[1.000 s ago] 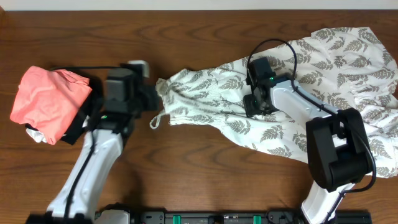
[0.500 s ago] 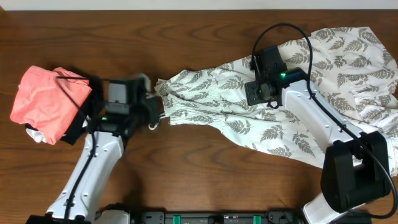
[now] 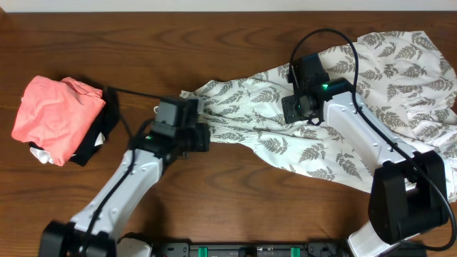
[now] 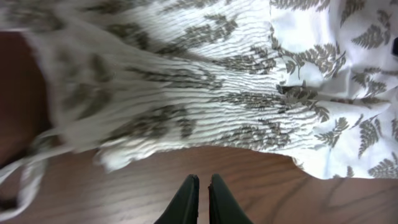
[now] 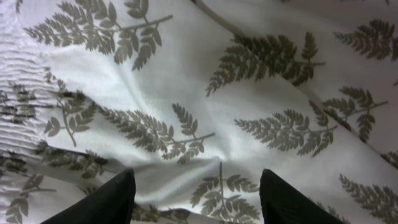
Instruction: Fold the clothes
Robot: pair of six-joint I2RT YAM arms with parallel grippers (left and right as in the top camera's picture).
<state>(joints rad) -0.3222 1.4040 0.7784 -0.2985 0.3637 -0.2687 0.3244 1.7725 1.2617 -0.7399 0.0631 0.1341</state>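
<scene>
Thin white fern-printed fabric garment (image 3: 243, 107) lies unfolded. Left claw (image 4: 200, 184) closed, empty, beside its edge; right claw (image 5: 196, 180) open above it. Advise spreading flat first.

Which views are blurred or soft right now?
Left wrist: fern-print dress smeared at left, crisper at right; strap blurred. Right wrist: print sharp, fingers dark and featureless. Overhead: left arm blurred, rest sharp, evenly lit.

Looks like a robotics lab: two robot arms (image 3: 118, 189) (image 3: 360, 137) at a wooden table (image 3: 235, 214).
</scene>
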